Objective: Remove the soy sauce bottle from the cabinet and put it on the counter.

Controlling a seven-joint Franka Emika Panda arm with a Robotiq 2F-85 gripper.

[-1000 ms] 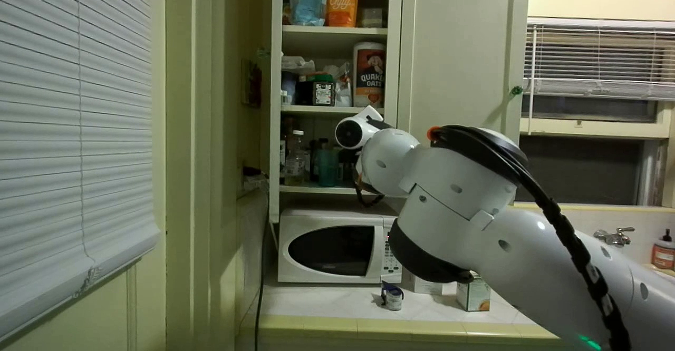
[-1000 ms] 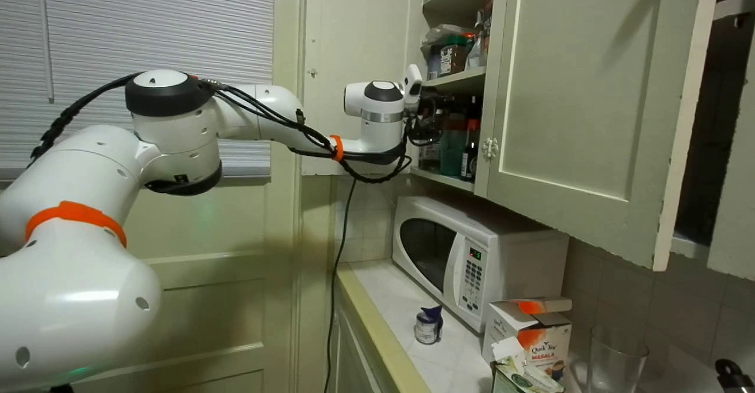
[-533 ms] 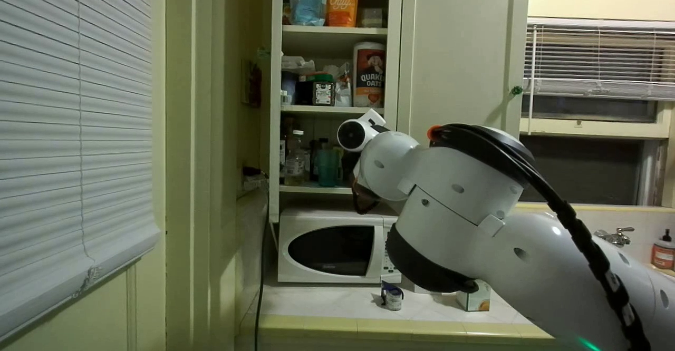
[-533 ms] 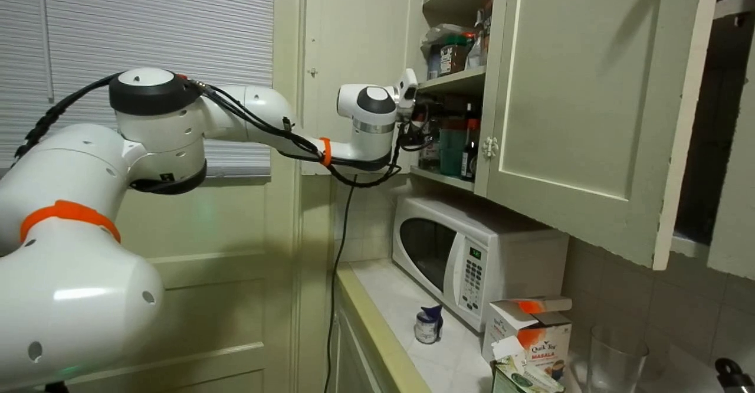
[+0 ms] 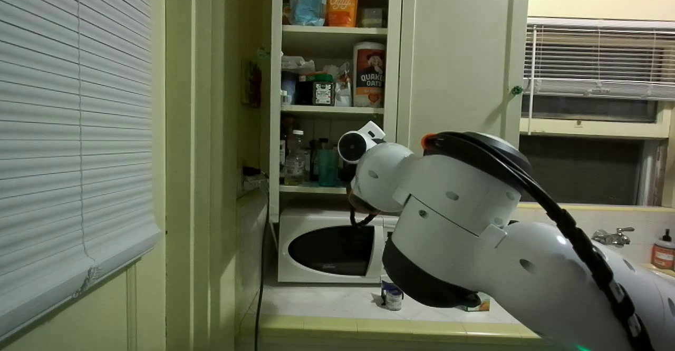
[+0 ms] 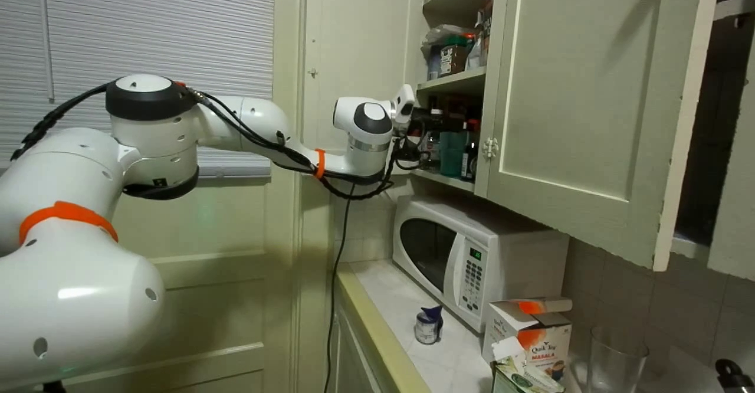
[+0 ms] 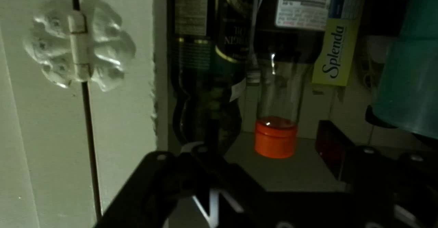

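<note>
The soy sauce bottle (image 7: 291, 46) is dark with a white label and an orange-red cap (image 7: 276, 139). It stands on the cabinet's lower shelf; the wrist view is upside down. It also shows in an exterior view (image 6: 469, 154) near the cabinet's side wall, and the arm hides it in the other exterior picture. My gripper (image 7: 270, 137) is open and empty, its two fingers apart on either side of the cap in the wrist view. It is at the shelf opening (image 6: 433, 130). Depth to the bottle is hard to tell. The counter (image 6: 383, 287) lies below.
A teal cup (image 7: 410, 77) and a dark oil bottle (image 7: 205, 63) flank the soy sauce bottle. A Splenda box (image 7: 333, 50) is behind. A microwave (image 6: 525, 263), small can (image 6: 427, 327) and tea box (image 6: 531, 334) stand on the counter. The cabinet door (image 6: 578, 98) borders the opening.
The arm's wrist and gripper have moved down and slightly back from the cabinet. The bottles and the cup on the shelf have not moved.
</note>
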